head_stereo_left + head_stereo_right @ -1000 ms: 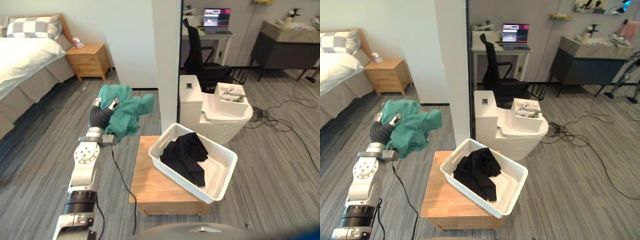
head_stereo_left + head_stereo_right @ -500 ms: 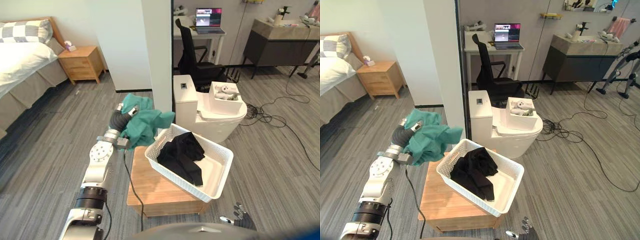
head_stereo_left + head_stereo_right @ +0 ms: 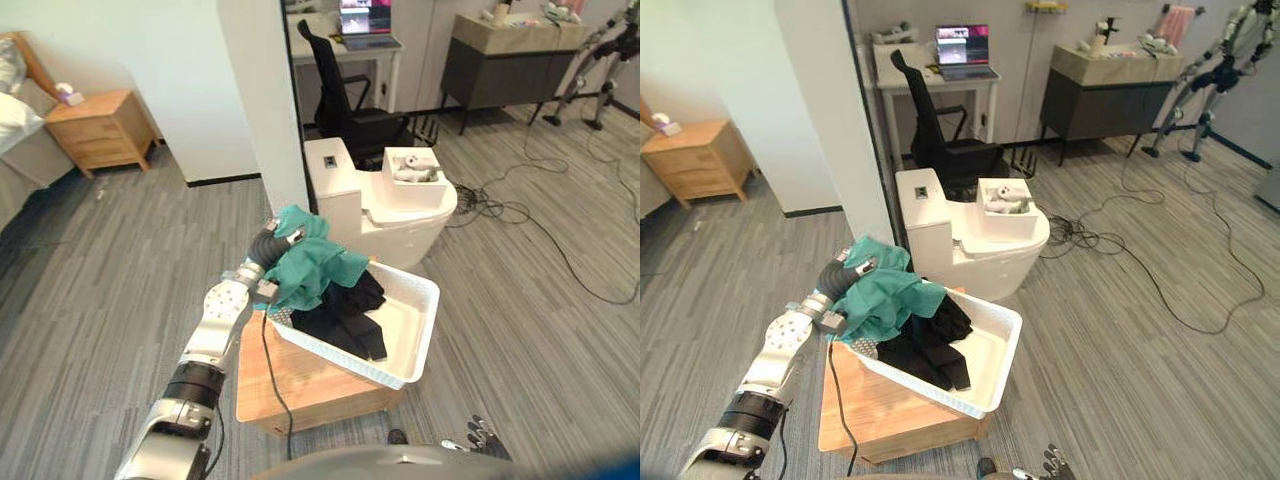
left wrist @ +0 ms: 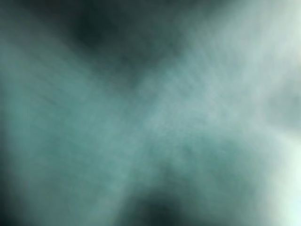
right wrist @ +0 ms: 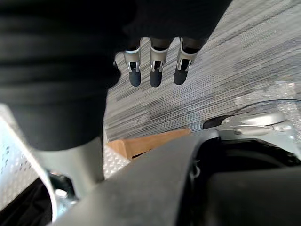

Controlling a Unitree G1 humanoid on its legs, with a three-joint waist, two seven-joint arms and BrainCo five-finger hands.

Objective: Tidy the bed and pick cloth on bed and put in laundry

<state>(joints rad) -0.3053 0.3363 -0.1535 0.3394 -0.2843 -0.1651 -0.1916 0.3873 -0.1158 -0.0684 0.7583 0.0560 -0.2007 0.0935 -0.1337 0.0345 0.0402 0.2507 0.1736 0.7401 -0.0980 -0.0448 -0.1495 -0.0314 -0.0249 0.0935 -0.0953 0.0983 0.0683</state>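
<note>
Left hand (image 3: 267, 244) is gripping the green cloth (image 3: 318, 262), fingers curling into its top, and it's drooping over the left rim of the basket (image 3: 421, 335). Right hand (image 5: 155, 70) is hanging loose, fingers straight, holding nothing.

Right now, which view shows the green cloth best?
Left eye view: the whole green cloth shows, bunched in the left robot hand over the rim of the white basket. Right eye view gives much the same. Left wrist view gives close green fabric without outline.
</note>
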